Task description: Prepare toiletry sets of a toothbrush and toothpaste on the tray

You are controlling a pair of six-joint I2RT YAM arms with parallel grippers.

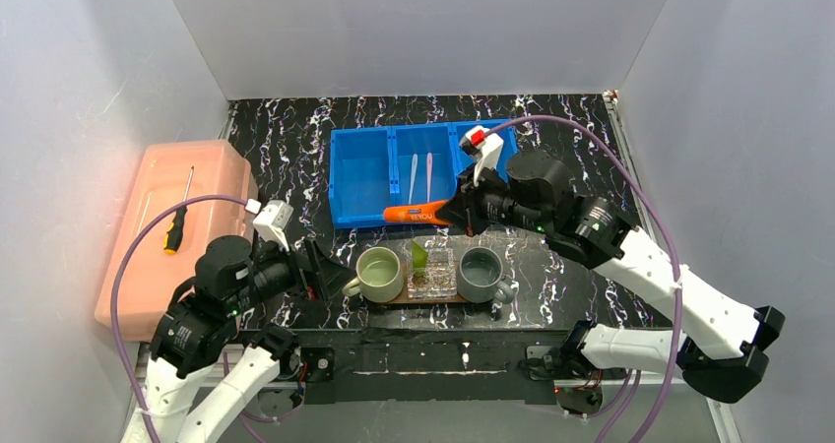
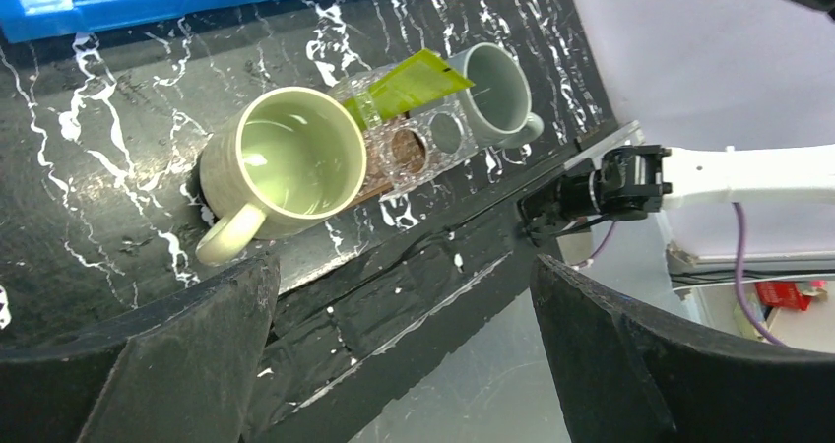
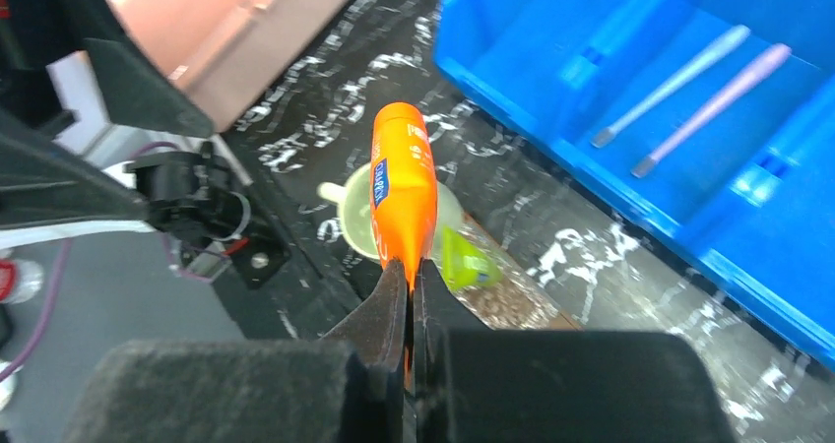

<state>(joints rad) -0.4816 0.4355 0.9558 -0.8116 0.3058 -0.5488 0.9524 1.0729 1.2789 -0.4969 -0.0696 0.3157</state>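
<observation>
My right gripper [image 1: 459,211] is shut on the flat end of the orange tube [image 1: 414,213], which it holds level above the table between the blue bin and the tray; the wrist view shows the orange tube [image 3: 402,187] pinched in that gripper [image 3: 409,271]. The dark-brown tray [image 1: 433,301] carries a green mug [image 1: 379,274], a clear holder [image 1: 433,274] and a grey mug [image 1: 481,273]. A lime-green tube [image 1: 419,256] stands tilted in the holder. Two pale toothbrushes [image 1: 414,177] [image 1: 429,175] lie in the bin's middle compartment. My left gripper [image 1: 325,271] hangs open and empty just left of the green mug.
The blue three-compartment bin [image 1: 359,177] sits behind the tray. At the far left is a pink box [image 1: 158,236] with a screwdriver [image 1: 177,228] lying on its lid. In the left wrist view the table's near edge [image 2: 433,276] runs under my open fingers [image 2: 197,354].
</observation>
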